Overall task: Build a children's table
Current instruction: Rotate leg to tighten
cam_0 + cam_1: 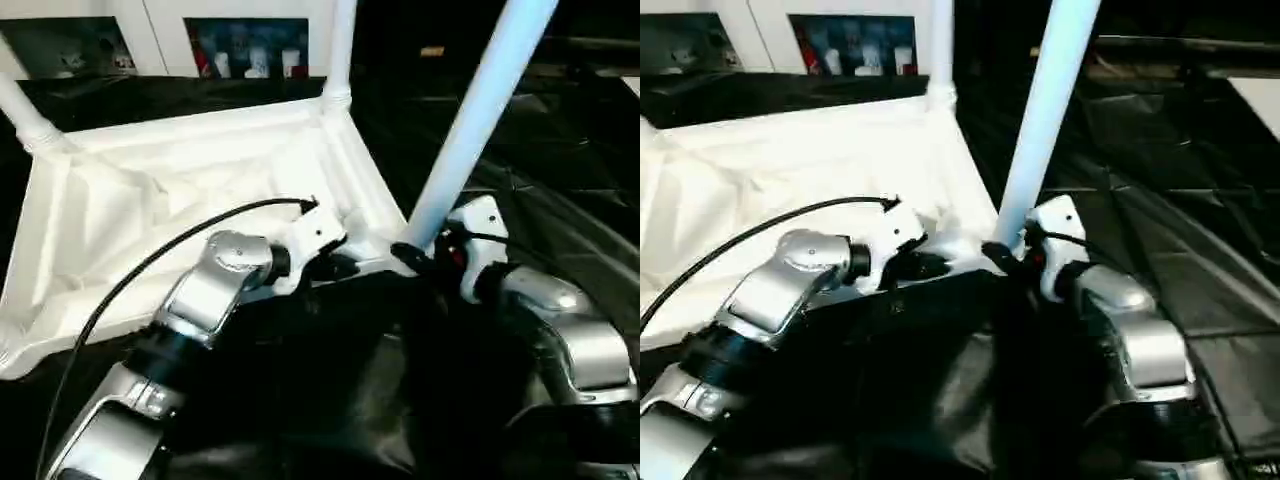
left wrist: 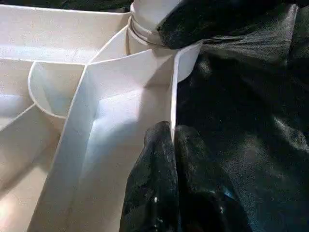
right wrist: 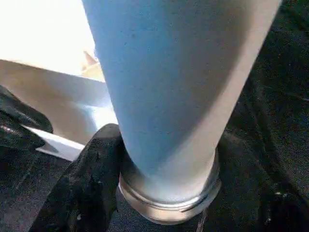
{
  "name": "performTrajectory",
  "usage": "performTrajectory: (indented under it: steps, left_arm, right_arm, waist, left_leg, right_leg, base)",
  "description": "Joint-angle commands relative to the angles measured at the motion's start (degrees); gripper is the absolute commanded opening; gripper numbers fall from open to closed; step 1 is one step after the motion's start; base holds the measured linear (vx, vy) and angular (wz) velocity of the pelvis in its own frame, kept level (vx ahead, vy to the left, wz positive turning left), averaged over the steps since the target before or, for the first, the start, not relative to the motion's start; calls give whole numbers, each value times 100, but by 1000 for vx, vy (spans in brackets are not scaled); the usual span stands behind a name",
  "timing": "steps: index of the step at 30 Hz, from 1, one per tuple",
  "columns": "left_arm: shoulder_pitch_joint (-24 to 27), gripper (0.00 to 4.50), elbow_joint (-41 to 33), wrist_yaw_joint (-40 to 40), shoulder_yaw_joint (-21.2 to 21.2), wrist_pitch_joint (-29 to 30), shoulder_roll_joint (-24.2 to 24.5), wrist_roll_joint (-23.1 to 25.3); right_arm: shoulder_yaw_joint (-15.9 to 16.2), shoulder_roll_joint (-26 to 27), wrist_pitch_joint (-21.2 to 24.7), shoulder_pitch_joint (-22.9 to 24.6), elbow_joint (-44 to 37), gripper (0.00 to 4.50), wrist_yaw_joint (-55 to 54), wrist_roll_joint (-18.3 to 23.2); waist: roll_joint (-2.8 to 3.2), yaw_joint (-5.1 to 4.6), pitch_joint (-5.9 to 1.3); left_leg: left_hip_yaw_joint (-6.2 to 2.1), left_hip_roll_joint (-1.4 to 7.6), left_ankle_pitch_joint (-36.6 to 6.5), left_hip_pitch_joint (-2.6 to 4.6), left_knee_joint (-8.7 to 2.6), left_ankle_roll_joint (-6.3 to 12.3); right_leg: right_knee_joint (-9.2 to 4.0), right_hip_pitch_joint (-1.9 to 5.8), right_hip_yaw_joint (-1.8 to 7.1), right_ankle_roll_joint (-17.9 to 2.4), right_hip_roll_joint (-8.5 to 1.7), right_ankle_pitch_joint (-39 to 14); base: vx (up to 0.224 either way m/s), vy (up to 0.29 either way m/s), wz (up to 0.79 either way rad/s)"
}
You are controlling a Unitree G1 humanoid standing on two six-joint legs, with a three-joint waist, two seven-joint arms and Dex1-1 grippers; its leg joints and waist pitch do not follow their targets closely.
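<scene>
The white tabletop [image 1: 150,200] lies upside down on black cloth, its ribbed underside facing up. One leg [image 1: 340,50] stands in the far right corner socket and another leg [image 1: 25,115] in the far left. A third white leg [image 1: 470,130] rises tilted from the near right corner socket. My right gripper [image 1: 412,255] is closed around that leg's base, one black finger [image 3: 91,179] pressed against it. Just to its left, my left gripper [image 2: 172,133] is shut on the tabletop's thin near rim [image 2: 174,92], a finger on each side.
Black sheeting [image 1: 330,400] covers the floor around and under the tabletop. A white cabinet with a shelf of small items [image 1: 245,45] stands at the back. A black cable [image 1: 150,260] loops over my left forearm.
</scene>
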Motion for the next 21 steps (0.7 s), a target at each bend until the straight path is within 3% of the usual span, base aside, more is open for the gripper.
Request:
performTrajectory:
  steps: [1,8,9,11,12,14,17,18,19,21]
  left_arm:
    - [-13,0,52,41,-133,-29,-7,39]
    - [74,0,-9,-216,-208,-243,98,33]
    - [74,0,2,-235,-207,-255,96,27]
    - [62,0,52,-291,-229,-354,103,33]
    - [56,0,74,-306,-231,-416,101,29]
    - [50,0,91,-316,-228,-439,98,13]
    - [67,0,24,-375,-177,-660,107,-74]
    - [90,0,-49,-471,-118,-623,87,-208]
    - [107,0,-128,-519,-73,-508,78,-296]
    - [144,44,-284,-603,-24,-414,85,-413]
  right_arm:
    - [329,87,203,156,-116,327,264,280]
    - [139,-306,181,130,-327,370,366,157]
    - [79,-468,198,154,-384,370,465,153]
    - [-52,-866,140,263,-529,370,738,144]
    - [-122,-1157,18,403,-669,370,997,165]
    - [-193,-1397,-106,542,-774,370,1218,195]
    - [-711,-1958,-257,974,-1065,370,1839,506]
    - [-842,-2037,-258,1064,-1147,370,1956,595]
    - [-916,-2092,-233,1119,-1201,370,2028,666]
    - [-1009,-2167,-202,1207,-1299,374,2152,773]
  waist:
    - [-38,4,-425]
    - [-13,51,-516]
    - [20,71,-550]
    - [13,88,-580]
    - [9,109,-575]
    - [66,141,-638]
    - [58,171,-675]
    - [93,192,-710]
    - [72,191,-714]
    - [99,182,-742]
  left_leg:
    - [-182,256,-1440,84,-423,229]
    - [-122,263,-955,87,-365,411]
    - [-115,264,-882,101,-348,459]
    - [-113,265,-786,85,-331,529]
    - [-99,269,-718,93,-323,612]
    - [-108,270,-600,67,-299,715]
    - [-110,262,-564,25,-266,891]
    - [-123,257,-603,12,-255,916]
    - [-124,254,-609,0,-249,931]
    - [-130,248,-616,1,-241,916]
  right_leg:
    - [-475,298,271,-795,-383,-2514]
    - [-352,341,302,-1244,-362,-1407]
    - [-330,346,305,-1316,-365,-1276]
    - [-309,392,304,-1393,-355,-1072]
    - [-303,373,313,-1438,-346,-921]
    - [-248,430,309,-1539,-357,-647]
    - [-260,457,288,-1574,-361,-562]
    - [-272,485,270,-1559,-367,-705]
    - [-279,482,257,-1532,-364,-810]
    - [-295,475,234,-1497,-358,-1016]
  base:
    - [0,0,0]
    - [0,0,0]
    - [0,0,0]
    - [0,0,0]
    - [0,0,0]
    - [0,0,0]
    - [0,0,0]
    - [0,0,0]
    - [0,0,0]
    - [0,0,0]
